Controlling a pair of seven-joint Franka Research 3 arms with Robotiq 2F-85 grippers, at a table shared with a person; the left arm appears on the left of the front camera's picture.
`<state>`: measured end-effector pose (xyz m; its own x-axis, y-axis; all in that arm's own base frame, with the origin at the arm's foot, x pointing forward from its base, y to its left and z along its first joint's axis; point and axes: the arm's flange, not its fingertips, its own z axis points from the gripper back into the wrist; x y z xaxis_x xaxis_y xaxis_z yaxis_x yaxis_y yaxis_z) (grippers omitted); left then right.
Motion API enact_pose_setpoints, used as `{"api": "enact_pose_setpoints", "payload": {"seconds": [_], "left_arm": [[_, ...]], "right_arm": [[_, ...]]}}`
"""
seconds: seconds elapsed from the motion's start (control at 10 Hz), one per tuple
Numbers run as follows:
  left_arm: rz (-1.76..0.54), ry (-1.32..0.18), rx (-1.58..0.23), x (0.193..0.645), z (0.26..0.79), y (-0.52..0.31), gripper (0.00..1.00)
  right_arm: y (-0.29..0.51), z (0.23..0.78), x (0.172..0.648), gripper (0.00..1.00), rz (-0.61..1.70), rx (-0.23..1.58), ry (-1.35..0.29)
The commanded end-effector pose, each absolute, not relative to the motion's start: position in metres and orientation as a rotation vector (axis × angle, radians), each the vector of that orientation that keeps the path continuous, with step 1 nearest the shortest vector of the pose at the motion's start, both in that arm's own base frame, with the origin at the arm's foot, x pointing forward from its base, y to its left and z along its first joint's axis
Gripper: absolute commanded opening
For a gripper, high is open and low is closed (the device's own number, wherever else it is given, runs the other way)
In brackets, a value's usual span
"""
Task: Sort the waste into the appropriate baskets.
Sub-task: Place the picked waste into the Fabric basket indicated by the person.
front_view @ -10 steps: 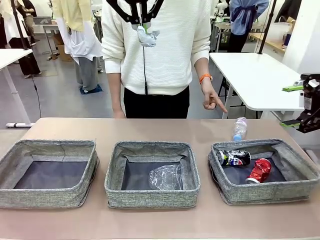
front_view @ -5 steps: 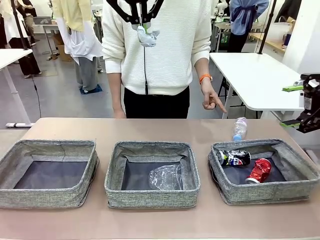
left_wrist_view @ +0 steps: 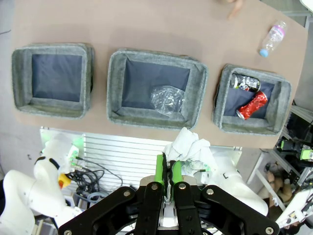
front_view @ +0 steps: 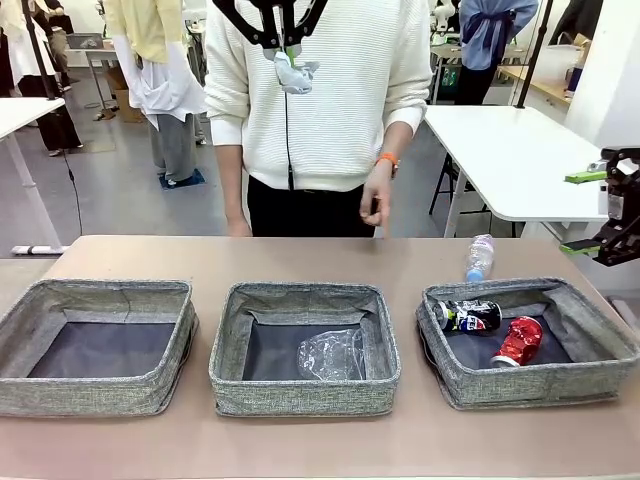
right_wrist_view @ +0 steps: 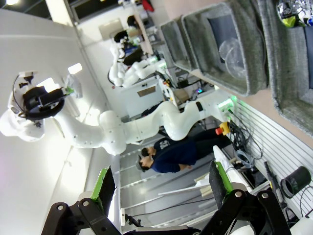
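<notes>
Left gripper (front_view: 283, 45) is seen high at the top of the front view, above the middle of the table, clamped on the white paper wad (front_view: 294, 72); in the left wrist view the green pads (left_wrist_view: 159, 169) are pressed together on the wad (left_wrist_view: 190, 148), which bulges out beside them. Right gripper (front_view: 592, 212) is held off the table's right edge, jaws wide apart with nothing between them; the same spread is shown in the right wrist view (right_wrist_view: 161, 183). Three baskets are lined up across the table: the left basket (front_view: 20, 330) is shown with only its dark lining, the clear plastic cup (front_view: 330, 355) is lying in the middle basket (front_view: 225, 360), and the dark blue-black can (front_view: 468, 316) and red can (front_view: 519, 341) are lying side by side in the right basket (front_view: 600, 335). The small clear bottle with pink label (front_view: 480, 257) is lying on the table (front_view: 300, 260) just beyond the right basket's far wall. A person's hand (front_view: 377, 195) is hanging at the far edge, above the table.
</notes>
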<state>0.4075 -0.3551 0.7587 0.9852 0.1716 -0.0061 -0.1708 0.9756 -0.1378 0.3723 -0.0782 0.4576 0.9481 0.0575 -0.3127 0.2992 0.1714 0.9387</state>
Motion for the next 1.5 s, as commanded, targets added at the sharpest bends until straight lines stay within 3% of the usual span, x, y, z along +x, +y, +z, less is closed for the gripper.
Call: {"api": "enact_pose_setpoints", "payload": {"seconds": [0.0,1.4], "left_arm": [[0.172,-0.002,-0.151,0.4024,0.7554,-0.3487,0.05],[0.172,-0.002,-0.151,0.4024,0.7554,-0.3487,0.05]], "right_arm": [[-0.0755,0.4624,0.3734,1.0,-0.19,1.402,0.304],[-0.0755,0.4624,0.3734,1.0,-0.19,1.402,0.304]]}}
